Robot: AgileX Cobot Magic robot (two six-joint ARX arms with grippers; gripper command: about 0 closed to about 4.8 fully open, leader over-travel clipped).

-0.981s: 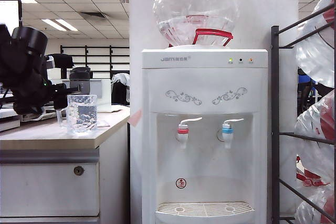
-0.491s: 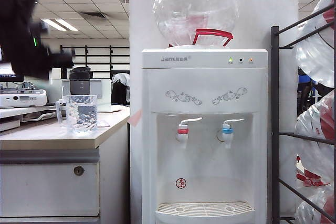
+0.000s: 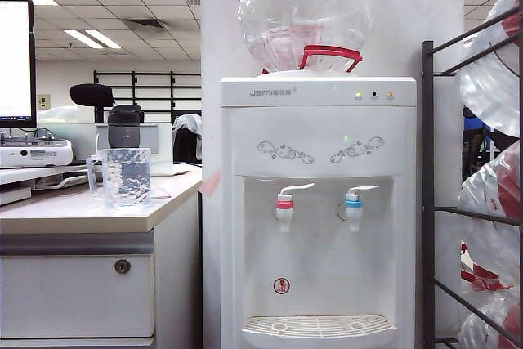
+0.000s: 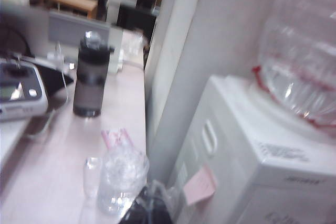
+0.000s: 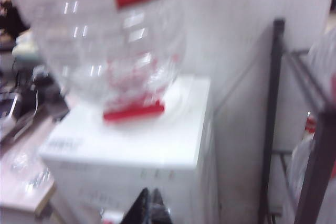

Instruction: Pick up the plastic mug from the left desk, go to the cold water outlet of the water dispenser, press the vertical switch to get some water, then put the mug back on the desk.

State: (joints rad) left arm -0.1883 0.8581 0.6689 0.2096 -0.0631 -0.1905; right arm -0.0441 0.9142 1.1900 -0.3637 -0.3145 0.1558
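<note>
Left gripper (image 4: 149, 209): only a dark, blurred tip is seen at the lower centre of the left wrist view; the jaws are taken as clenched, with nothing between them. It is raised above the desk and is a dark blur at the top left corner of the exterior view.

Right gripper (image 5: 151, 208): a dark tip at the lower centre of the right wrist view, fingers pressed together and empty, held high beside the big clear bottle (image 5: 100, 40). It is absent from the exterior view.

Plastic mug (image 3: 126, 176): upright on the left desk (image 3: 82, 214), near its front edge, at the left of the exterior view; ungrasped. In the left wrist view the plastic mug (image 4: 119, 179) lies just beside the left tip and below it.

Long axis of mug: vertical; the thin handle is turned toward the left edge of the exterior view.

Nearer arm: the left, by judgement; the right looks down on the top of the water dispenser (image 3: 319, 202), with the mug well apart.

Dark grey bottle (image 4: 90, 74): standing behind the mug, apart from it.

Cold water outlet (image 3: 354, 202): right-hand tap of 2, blue collar, with the vertical switch (image 3: 364, 189) above it; untouched.

Governing relation: the mug lies below the clenched left jaws, so release and descent are judged necessary before any grasp.
</note>
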